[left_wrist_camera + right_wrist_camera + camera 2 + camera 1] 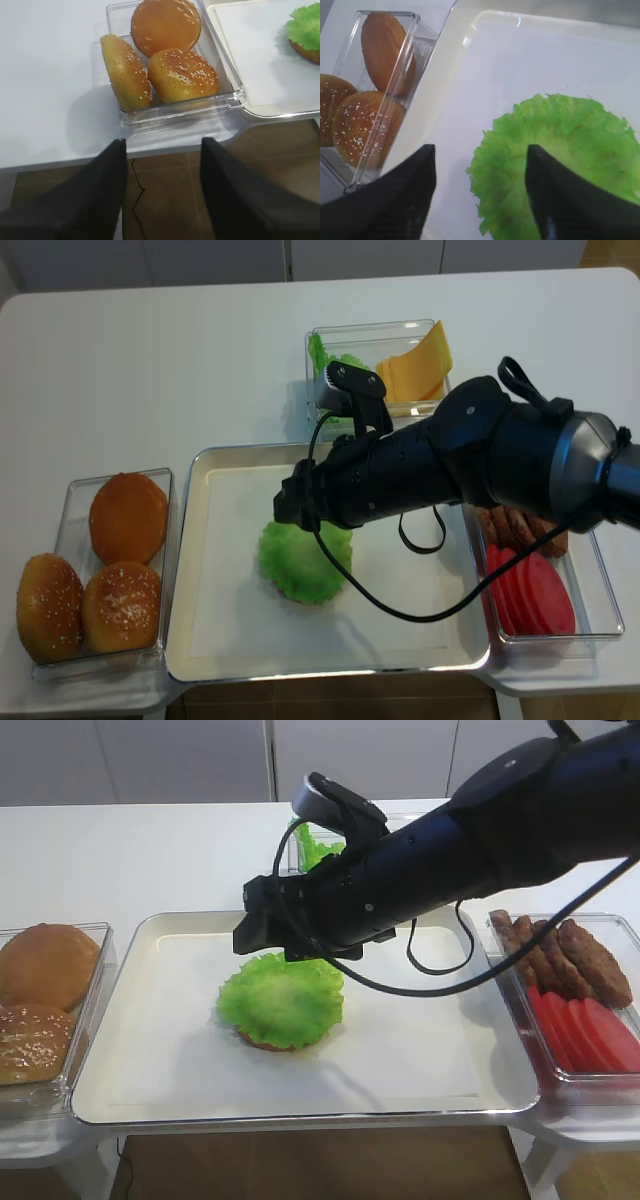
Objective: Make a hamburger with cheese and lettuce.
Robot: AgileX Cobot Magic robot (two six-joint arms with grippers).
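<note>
The lettuce (282, 1000) is a bright green leaf with crinkly, ruffled edges. It lies flat on top of the hamburger (262, 1041), near the middle of the big white tray (150, 1070) on the table (130, 850). The leaf is wider than the bun, so only a thin brown edge of the bun peeks out at the near side — the rest is covered.

The right hand (480, 195) hangs just above the far edge of the lettuce. Its two black fingers (410, 200) stand wide apart and hold nothing. In the right wrist view one finger sits over the leaf and the other over the bare tray to the left.

The cheese (415, 368) is a set of thin yellow slices leaning in a clear box (375, 335) at the far side of the table, next to more green leaves. The dark arm hides the near part of that box.

The left hand (162, 195) is over the near left edge of the table, its fingers apart and empty, by a clear box of brown buns (170, 55).

On the right, a clear box holds brown meat patties (575, 955) and red tomato slices (590, 1035) — the arm covers part of them in the second high view.
</note>
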